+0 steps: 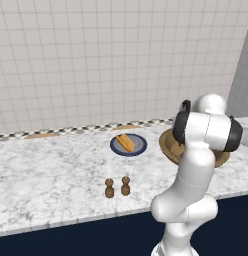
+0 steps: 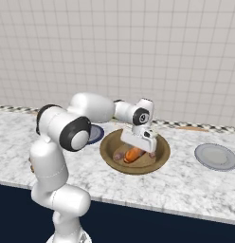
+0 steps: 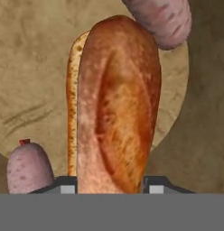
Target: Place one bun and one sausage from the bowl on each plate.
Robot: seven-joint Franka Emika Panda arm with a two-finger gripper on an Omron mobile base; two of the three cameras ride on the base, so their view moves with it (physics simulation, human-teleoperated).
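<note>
A white robot arm's gripper [image 2: 138, 151], low in the wooden bowl [image 2: 159, 159] on the counter, closes around a bun [image 3: 118, 108] between two sausages, and should lift straight up, brushing neither.

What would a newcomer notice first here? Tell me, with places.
The white arm reaching down into the brown bowl on the marble counter, its gripper closing around a golden-brown bun between two pinkish sausages. Then the dark blue plate left of the bowl, already holding a bun.
</note>
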